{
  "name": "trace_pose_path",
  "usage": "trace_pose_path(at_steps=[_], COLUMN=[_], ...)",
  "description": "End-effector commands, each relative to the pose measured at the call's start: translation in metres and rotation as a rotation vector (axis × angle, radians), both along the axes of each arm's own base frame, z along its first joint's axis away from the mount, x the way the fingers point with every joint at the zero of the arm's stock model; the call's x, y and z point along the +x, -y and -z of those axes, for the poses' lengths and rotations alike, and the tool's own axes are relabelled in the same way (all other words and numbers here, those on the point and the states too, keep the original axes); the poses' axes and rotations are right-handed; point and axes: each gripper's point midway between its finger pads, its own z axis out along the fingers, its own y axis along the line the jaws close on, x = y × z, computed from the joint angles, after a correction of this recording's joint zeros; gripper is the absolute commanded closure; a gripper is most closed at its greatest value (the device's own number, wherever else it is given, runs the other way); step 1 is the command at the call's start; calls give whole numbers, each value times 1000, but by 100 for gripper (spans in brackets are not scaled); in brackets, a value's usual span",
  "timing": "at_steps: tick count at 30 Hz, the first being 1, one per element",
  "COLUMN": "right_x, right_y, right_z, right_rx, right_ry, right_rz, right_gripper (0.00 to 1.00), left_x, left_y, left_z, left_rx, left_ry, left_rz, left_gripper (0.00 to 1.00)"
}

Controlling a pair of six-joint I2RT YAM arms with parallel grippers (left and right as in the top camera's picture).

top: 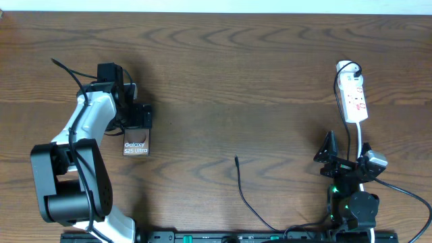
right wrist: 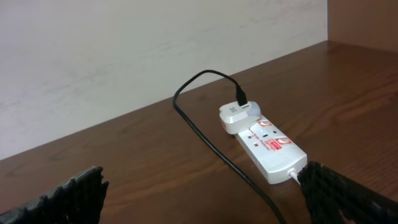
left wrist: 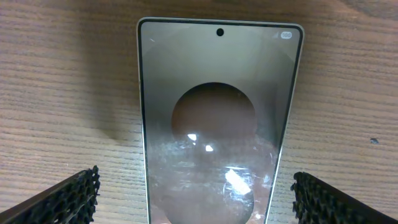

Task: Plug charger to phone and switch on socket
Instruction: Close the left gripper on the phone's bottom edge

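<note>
The left gripper [left wrist: 196, 186] hangs wide open and empty over the phone [left wrist: 217, 93], whose long axis runs straight ahead between its fingers; the charger [top: 244, 192] tip lies loose, well apart, toward the right arm [top: 352, 199].

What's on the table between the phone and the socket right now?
Overhead view: only the loose end of the charger, its plug tip unplugged, lies between the phone and the socket; the rest is bare table.
</note>
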Motion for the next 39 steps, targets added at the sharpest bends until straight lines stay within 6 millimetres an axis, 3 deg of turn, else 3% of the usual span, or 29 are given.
trace_pose_path(at_steps=[1,29,39], right_x=[-1,-1,-1], right_y=[0,0,0], right_z=[0,0,0], right_rx=[-5,-5,-5], right_ry=[0,0,0], right_rz=[6,6,6], right_gripper=[1,1,1], left_x=[-6,-7,-7], left_y=[2,3,21], left_z=[4,7,7], left_rx=[0,0,1], left_ry=[-17,-17,-22], left_rz=[29,32,86], left_gripper=[2,2,2])
